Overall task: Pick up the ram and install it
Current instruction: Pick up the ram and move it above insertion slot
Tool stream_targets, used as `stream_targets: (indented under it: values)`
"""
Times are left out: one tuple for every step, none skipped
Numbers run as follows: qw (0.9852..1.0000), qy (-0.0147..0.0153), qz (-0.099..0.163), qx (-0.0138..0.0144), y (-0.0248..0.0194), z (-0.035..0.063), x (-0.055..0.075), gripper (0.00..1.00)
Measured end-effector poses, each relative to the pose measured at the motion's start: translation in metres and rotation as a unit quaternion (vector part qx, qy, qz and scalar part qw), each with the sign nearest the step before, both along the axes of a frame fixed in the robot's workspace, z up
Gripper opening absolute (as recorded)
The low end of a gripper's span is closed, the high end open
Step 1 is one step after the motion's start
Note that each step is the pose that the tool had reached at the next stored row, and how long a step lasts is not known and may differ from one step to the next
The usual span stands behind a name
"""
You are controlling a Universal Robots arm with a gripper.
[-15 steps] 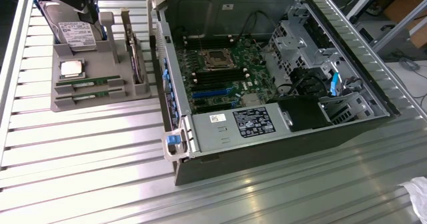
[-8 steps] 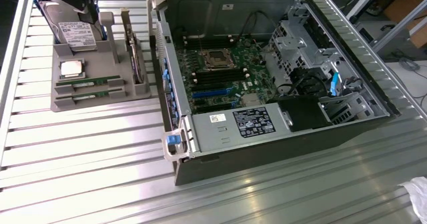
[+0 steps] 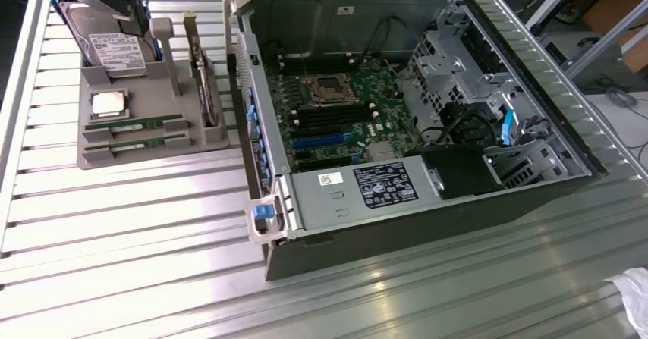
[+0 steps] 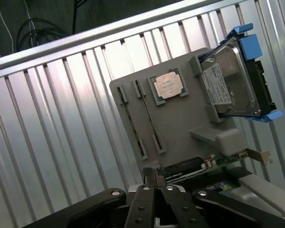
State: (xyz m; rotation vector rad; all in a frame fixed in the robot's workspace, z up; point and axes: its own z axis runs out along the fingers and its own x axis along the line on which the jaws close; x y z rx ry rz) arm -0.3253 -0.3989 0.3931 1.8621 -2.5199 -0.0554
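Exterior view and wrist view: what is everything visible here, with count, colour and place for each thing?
table: one, silver, slatted.
holder: one, grey, exterior view's left, on the table.
computer case: one, grey, open, middle of the table.
ram sticks: two, green, side by side in the holder.
CPU chip: one, silver, in the holder.
hard drive: one, silver in a blue carrier, in the holder.
card: one, green, on edge at the holder's side towards the case.
motherboard: one, green, inside the case.
power supply: one, silver, inside the case.
gripper: one, black, shut, empty, above the holder.
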Motion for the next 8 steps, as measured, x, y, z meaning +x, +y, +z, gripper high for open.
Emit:
stream_targets:
  values:
    - [1.0000, 0.0000, 0.002, 0.0000, 0.0000, 0.0000, 0.0000, 0.11]
    - [1.0000, 0.0000, 0.007, 0.0000, 0.0000, 0.0000, 0.0000, 0.11]
    - [0.9999, 0.0000, 0.010, 0.0000, 0.0000, 0.0000, 0.0000, 0.11]
    - [0.9999, 0.0000, 0.017, 0.0000, 0.0000, 0.0000, 0.0000, 0.11]
    - [0.9998, 0.0000, 0.021, 0.0000, 0.0000, 0.0000, 0.0000, 0.11]
    - [0.9996, 0.0000, 0.028, 0.0000, 0.0000, 0.0000, 0.0000, 0.11]
    - [0.9995, 0.0000, 0.032, 0.0000, 0.0000, 0.0000, 0.0000, 0.11]
    - [0.9994, 0.0000, 0.035, 0.0000, 0.0000, 0.0000, 0.0000, 0.11]
